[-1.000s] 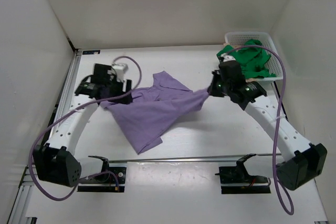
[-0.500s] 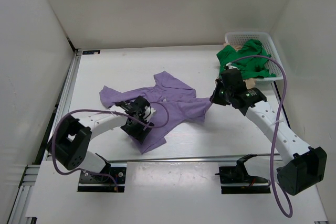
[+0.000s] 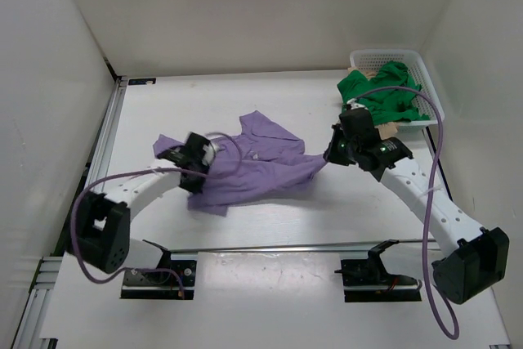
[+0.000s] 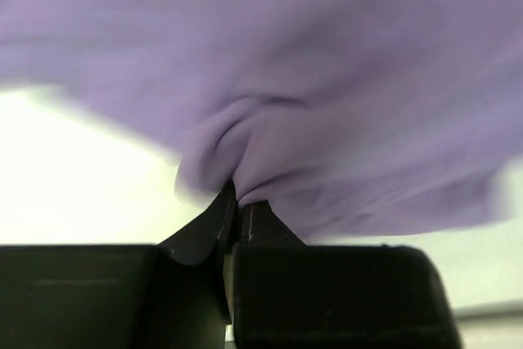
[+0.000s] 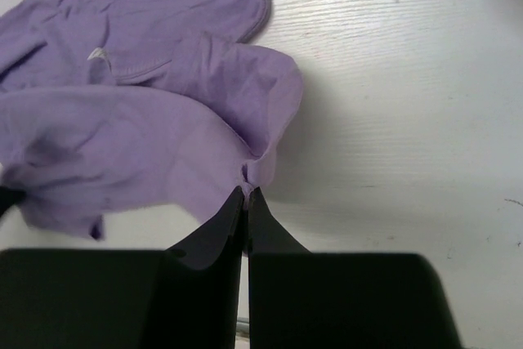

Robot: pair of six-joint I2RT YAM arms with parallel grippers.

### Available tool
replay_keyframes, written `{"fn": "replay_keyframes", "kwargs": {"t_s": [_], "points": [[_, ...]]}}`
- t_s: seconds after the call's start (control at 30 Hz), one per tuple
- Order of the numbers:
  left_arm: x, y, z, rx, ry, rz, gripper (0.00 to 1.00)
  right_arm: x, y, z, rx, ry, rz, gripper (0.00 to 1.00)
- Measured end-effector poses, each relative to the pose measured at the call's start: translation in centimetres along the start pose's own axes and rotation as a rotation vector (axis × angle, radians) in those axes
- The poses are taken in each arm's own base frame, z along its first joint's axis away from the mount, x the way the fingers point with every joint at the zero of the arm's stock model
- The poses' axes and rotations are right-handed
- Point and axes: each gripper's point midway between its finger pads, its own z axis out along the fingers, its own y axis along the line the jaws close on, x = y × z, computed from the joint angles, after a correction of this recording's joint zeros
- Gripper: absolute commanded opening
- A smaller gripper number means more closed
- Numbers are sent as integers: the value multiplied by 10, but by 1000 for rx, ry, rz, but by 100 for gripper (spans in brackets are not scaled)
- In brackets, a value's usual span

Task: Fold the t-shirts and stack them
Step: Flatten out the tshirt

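The left gripper [image 3: 198, 174] sits at 9 o'clock from the middle of the table [image 3: 204, 100]. In the left wrist view, which is blurred, its jaws are pressed together on a puckered fold of the lavender t-shirt [image 4: 327, 79].

The lavender t-shirt [image 3: 261, 171] lies at the centre of the table, strung between the two grippers. Its long axis runs from 9 to 3 o'clock. It is rumpled, not flat. One flap points towards 12 o'clock, another corner reaches towards 10 o'clock, and the near-left part is doubled over on itself. The right wrist view shows a curved neckline seam with a small white tag.

The right gripper [image 3: 328, 153] is at the shirt's 3 o'clock end, its jaws closed on a gathered edge of the cloth [image 5: 246, 194].

At 1 to 2 o'clock, in the far right corner, stands a white mesh basket [image 3: 384, 54]. The green t-shirt [image 3: 380, 91] is heaped in it and spills over its near-left rim. A strip of beige cloth [image 3: 394, 127] shows just below.
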Motion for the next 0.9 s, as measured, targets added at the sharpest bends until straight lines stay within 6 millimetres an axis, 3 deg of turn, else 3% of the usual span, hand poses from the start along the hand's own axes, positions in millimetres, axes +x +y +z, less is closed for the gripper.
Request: {"fn": "replay_keyframes", "kwargs": {"t_s": [0.07, 0.17, 0.23, 0.27, 0.3, 0.37, 0.43, 0.47, 0.6, 0.67, 0.73, 0.83, 0.9], "points": [[-24, 42, -20, -88, -87, -123, 10, 6, 10, -1, -23, 11, -30, 0], [-90, 110, -81, -206, -339, -298, 13, 15, 30, -5, -70, 29, -88, 0], [-122, 134, -126, -261, -500, -345, 18, 22, 45, -6, -99, 40, -126, 0], [-133, 133, -144, -268, -564, -341, 19, 26, 51, -6, -109, 44, -145, 0], [-140, 125, -156, -256, -605, -321, 20, 30, 55, -6, -114, 51, -160, 0], [-144, 91, -160, -181, -605, -239, 25, 37, 60, -5, -116, 61, -179, 0], [-137, 33, -139, -37, -501, -99, 30, 38, 59, -4, -99, 60, -180, 0], [-128, 7, -124, 30, -420, -34, 37, 37, 57, -3, -87, 55, -176, 0], [-77, -67, -71, 192, -89, 157, 63, 31, 47, -3, -49, 39, -142, 0], [-55, -83, -62, 229, 16, 206, 66, 28, 40, -3, -35, 34, -118, 0], [-50, -88, -65, 260, 37, 206, 66, 27, 35, -3, -24, 31, -104, 0], [-70, -76, -82, 320, -29, 118, 56, 30, 31, -1, -16, 39, -99, 0], [-92, -51, -97, 338, -114, 16, 37, 32, 29, 0, -10, 46, -99, 0]]}}
